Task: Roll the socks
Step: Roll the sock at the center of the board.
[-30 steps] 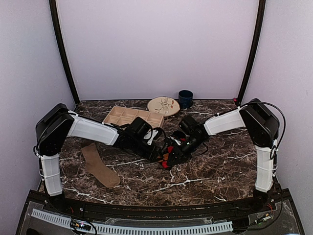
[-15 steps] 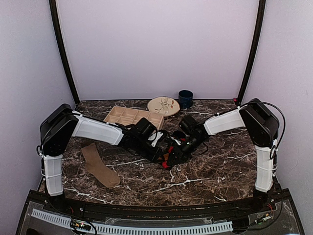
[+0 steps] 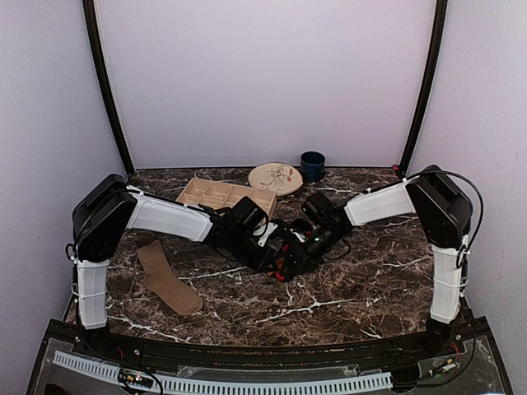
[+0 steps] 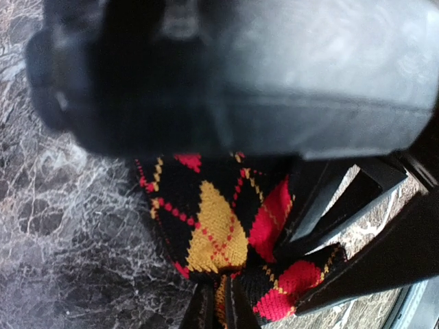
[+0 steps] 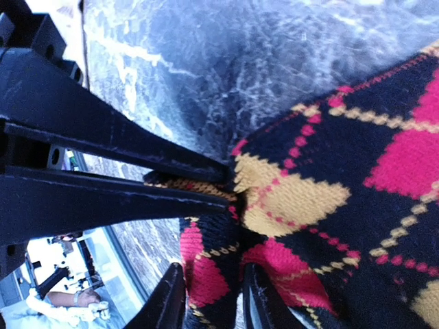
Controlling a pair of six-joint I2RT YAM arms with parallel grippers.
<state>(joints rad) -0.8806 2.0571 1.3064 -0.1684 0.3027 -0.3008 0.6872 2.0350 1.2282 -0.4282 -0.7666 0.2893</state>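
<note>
Tightly, left hand [image 5: 226, 186] pinches argyle sock [image 5: 343, 171] fold.

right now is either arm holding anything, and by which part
The left jaws pinch a fold of the black, red and orange argyle fabric sock. The right jaws straddle it; grip unclear.

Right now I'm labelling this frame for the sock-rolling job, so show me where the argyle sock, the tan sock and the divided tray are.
argyle sock [image 4: 216, 229], left wrist view, on its yellow diamond.
tan sock [image 3: 165, 280], top view, on its middle.
divided tray [image 3: 212, 194], top view, on its inner compartments.
</note>
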